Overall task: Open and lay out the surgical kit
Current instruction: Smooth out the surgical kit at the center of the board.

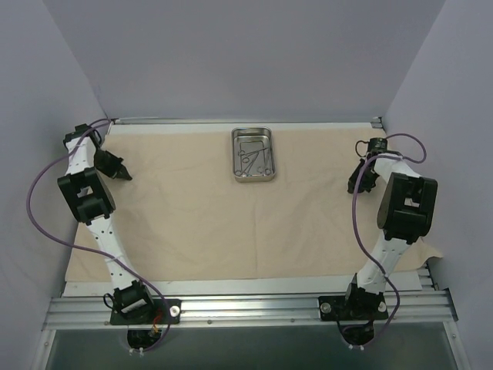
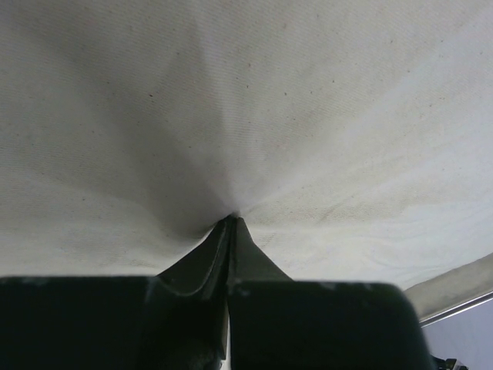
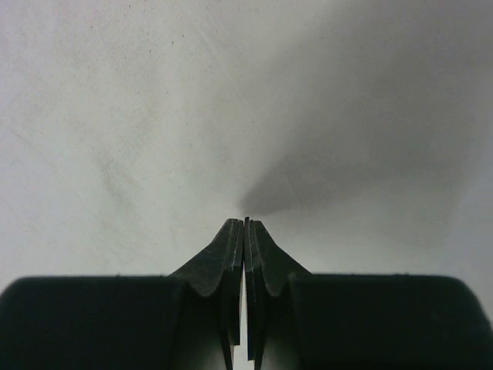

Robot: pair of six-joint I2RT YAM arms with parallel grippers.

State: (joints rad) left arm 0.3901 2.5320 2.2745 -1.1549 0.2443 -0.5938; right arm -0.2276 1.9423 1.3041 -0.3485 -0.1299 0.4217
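Note:
The beige cloth wrap [image 1: 223,231] lies spread open over most of the table. The steel tray [image 1: 234,154] stands on it at the back centre, with several ring-handled forceps and scissors [image 1: 253,159] inside. My left gripper [image 1: 125,176] is at the cloth's left edge, shut on a pinch of cloth; creases run to its tips in the left wrist view [image 2: 233,218]. My right gripper [image 1: 353,187] is over the cloth's right side, shut with nothing held; the cloth [image 3: 154,116] under it [image 3: 246,220] lies smooth.
Grey walls enclose the table on the left, back and right. A metal rail [image 1: 246,308] carrying both arm bases runs along the near edge. The cloth's near right corner [image 1: 428,251] reaches past the table's right side.

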